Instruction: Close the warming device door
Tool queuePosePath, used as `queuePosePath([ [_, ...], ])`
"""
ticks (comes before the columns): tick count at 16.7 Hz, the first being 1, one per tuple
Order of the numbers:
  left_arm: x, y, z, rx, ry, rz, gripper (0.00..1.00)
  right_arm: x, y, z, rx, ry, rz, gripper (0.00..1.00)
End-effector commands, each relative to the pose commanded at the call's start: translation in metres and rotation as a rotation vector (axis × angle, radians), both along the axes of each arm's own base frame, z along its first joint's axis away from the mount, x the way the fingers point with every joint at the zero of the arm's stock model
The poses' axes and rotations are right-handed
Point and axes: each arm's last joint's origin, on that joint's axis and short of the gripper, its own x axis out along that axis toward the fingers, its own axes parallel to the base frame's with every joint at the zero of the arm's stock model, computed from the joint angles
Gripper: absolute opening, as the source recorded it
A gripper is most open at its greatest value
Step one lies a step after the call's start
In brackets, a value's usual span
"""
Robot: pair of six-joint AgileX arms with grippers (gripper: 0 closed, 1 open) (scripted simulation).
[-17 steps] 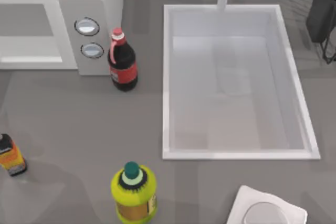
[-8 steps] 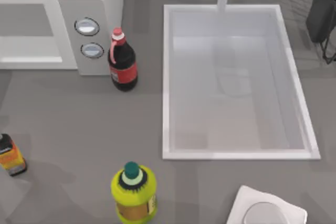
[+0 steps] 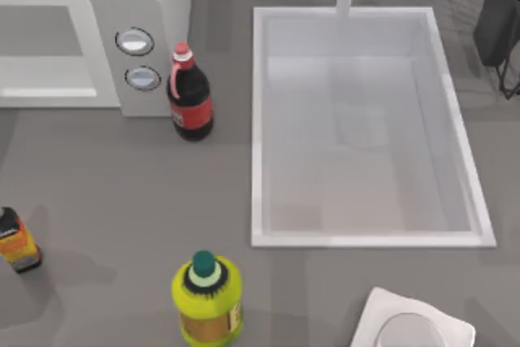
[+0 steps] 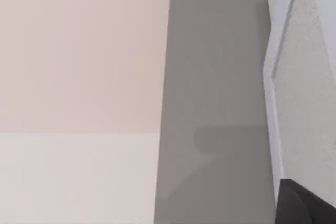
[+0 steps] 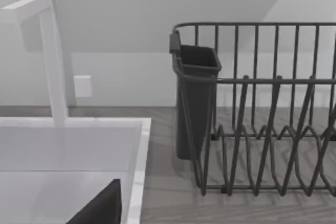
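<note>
White, rigid warming device (image 3: 89, 46) at the surface's far-left corner; we judge its door a light hinged panel, pushed at its free edge; hand states cannot be told.

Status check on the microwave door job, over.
Microwave at the table's far left, door state unclear from above. Cola bottle stands beside its dial panel. Dish rack in the right wrist view.

Microwave (image 3: 89, 6) cut by left and top edges, orange bottle (image 3: 15, 240) and white plate (image 3: 410, 324) cropped at frame borders
</note>
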Motion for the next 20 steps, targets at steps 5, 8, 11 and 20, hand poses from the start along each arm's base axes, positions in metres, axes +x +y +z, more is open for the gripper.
queuePosePath([
  [5, -0.002, 0.069, 0.002, -0.062, 0.144, -0.034, 0.0, 0.0, 0.0, 0.0, 0.0, 0.0, 0.0, 1.0],
  [8, -0.005, 0.086, -0.001, -0.081, 0.177, -0.048, 0.0, 0.0, 0.0, 0.0, 0.0, 0.0, 0.0, 1.0],
  [11, -0.006, 0.088, -0.001, -0.083, 0.179, -0.05, 0.0, 0.0, 0.0, 0.0, 0.0, 0.0, 0.0, 1.0],
  [20, -0.003, 0.092, -0.058, -0.073, 0.175, -0.05, 0.0, 0.0, 0.0, 0.0, 0.0, 0.0, 0.0, 1.0],
])
